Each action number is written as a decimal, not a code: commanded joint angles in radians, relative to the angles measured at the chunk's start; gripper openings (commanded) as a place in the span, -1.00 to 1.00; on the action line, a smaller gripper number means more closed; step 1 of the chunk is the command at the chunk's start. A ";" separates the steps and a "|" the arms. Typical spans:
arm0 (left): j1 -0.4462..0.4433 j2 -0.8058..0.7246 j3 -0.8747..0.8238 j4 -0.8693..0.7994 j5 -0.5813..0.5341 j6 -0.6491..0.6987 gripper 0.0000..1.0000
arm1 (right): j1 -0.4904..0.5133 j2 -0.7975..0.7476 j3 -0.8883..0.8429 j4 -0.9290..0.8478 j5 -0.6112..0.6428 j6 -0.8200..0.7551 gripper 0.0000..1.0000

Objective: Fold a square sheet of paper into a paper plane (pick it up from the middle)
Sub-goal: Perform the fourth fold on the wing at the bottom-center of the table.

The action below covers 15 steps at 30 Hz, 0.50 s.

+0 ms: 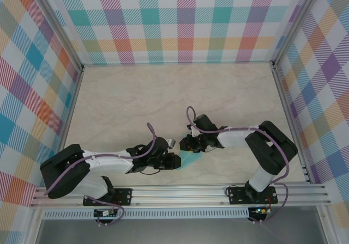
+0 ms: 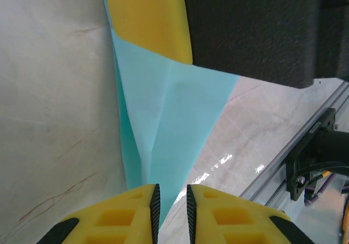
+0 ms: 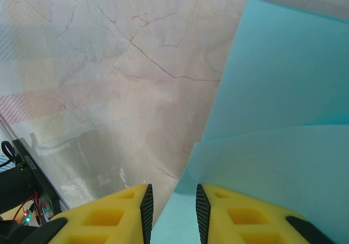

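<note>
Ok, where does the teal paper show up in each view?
Top external: the teal paper is a small patch, low centre of the picture.
Left wrist: the paper fills the centre, tapering down into the left gripper.
Right wrist: the paper covers the right half, reaching down into the right gripper.
Shared landmark: the marbled tabletop beneath it.

Pretty clearly a robotics lab test cell: marble-look counter (image 1: 136,91) boxed in by plaid backdrop walls (image 1: 180,20), aluminium rail (image 1: 180,192) up front, left arm (image 1: 109,159) and right arm (image 1: 240,138) bolted on.
</note>
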State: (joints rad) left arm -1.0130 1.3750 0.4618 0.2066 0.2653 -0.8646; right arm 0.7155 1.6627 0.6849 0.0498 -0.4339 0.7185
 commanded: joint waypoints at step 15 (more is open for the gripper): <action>-0.076 0.264 -0.012 0.130 0.130 0.067 -0.67 | 0.006 -0.008 -0.064 -0.138 0.051 0.006 -0.38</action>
State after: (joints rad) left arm -1.0344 1.5269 0.4610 0.3077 0.3622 -0.8150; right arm 0.7155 1.6409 0.6704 0.0307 -0.4274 0.7185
